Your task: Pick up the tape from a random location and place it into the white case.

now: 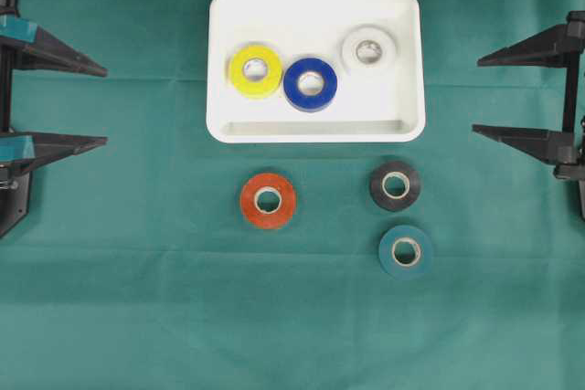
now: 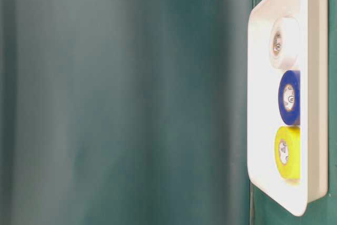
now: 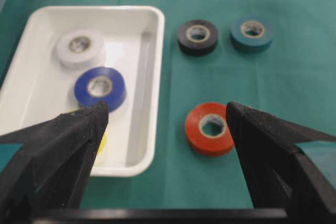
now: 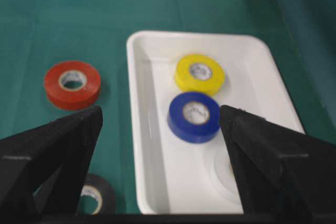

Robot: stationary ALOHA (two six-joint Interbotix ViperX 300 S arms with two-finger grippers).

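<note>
The white case lies flat toward the far middle of the green surface; inside it lie three rolls on their sides: a yellow roll on the left, a blue roll touching it, and a white roll apart toward the far right corner; I take it these three are sorted already, lying flat so they cannot roll off.

Three more wait on the cloth just near of the case: a red roll to the left, a black roll to the right, and a teal roll just near of the black one, close beside it but not touching; each lies hole-up, which suits fingers coming down over one wall of the ring.

The left gripper hangs at the left edge with its fingers spread wide and nothing between them; the right gripper sits at the right edge, likewise released and empty; both are well clear of every roll, probably so the next reach can be lined up.

From the left wrist view the red roll sits between the spread fingers, so my guess is that it suits that arm; the black and teal pair lie closer to the right arm.
</note>
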